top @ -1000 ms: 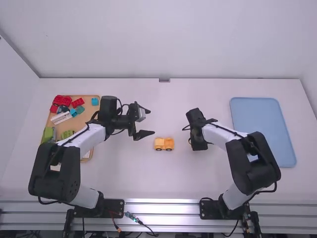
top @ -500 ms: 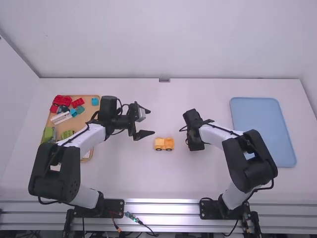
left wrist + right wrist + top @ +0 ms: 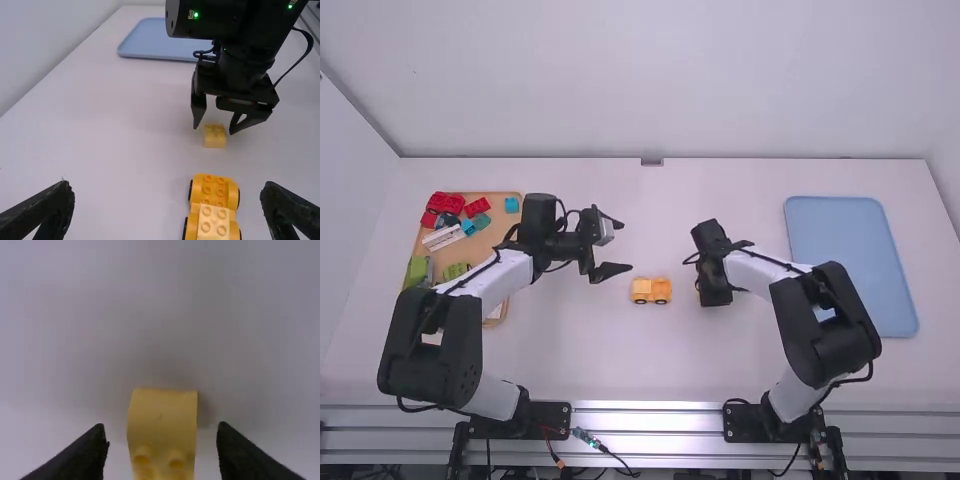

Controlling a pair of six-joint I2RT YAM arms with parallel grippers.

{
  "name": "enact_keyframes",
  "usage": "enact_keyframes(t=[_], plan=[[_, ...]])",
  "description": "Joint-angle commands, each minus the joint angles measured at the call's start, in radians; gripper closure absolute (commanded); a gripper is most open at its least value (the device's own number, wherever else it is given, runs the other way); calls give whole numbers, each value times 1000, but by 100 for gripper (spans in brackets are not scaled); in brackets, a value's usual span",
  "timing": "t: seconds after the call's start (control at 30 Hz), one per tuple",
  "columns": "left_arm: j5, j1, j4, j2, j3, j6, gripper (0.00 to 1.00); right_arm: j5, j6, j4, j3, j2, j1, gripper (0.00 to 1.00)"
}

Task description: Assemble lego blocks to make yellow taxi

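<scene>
Right hand (image 3: 162, 431): wide over yellow block (image 3: 215, 137) | block: between wheeled base (image 3: 651, 290) and worktop's (image 3: 650, 365) right edge | advice: centre block between fingers, lower straight, close gently, keeping studs free.

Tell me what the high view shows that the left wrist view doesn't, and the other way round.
High view: the tan tray with red bricks and green bricks on it, and the left arm down to its base.

Left wrist view: the round studs on top of the orange-yellow wheeled piece, and the small yellow block between the right arm's open fingers.

Both: the wheeled piece, the blue tray, the right arm and the left arm's open fingers.
</scene>
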Motion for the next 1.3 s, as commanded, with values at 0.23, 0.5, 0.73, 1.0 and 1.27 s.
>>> enact_keyframes(t=[0.23,0.5,0.73,1.0,1.27], plan=[[33,3,0,-25,-14,-3,1,-26,-6,-14,-6,12,-5,1],[33,3,0,-25,-14,-3,1,-100,-67,-18,-6,-18,-57,1],[32,3,-1,-25,-14,-3,1,-107,-109,-121,4,-123,-117,1],[26,3,10,-25,-14,-3,1,-92,-676,-85,4,-284,-158,1],[94,3,21,-25,-14,-3,1,-342,-1849,12,3,-338,-104,1]])
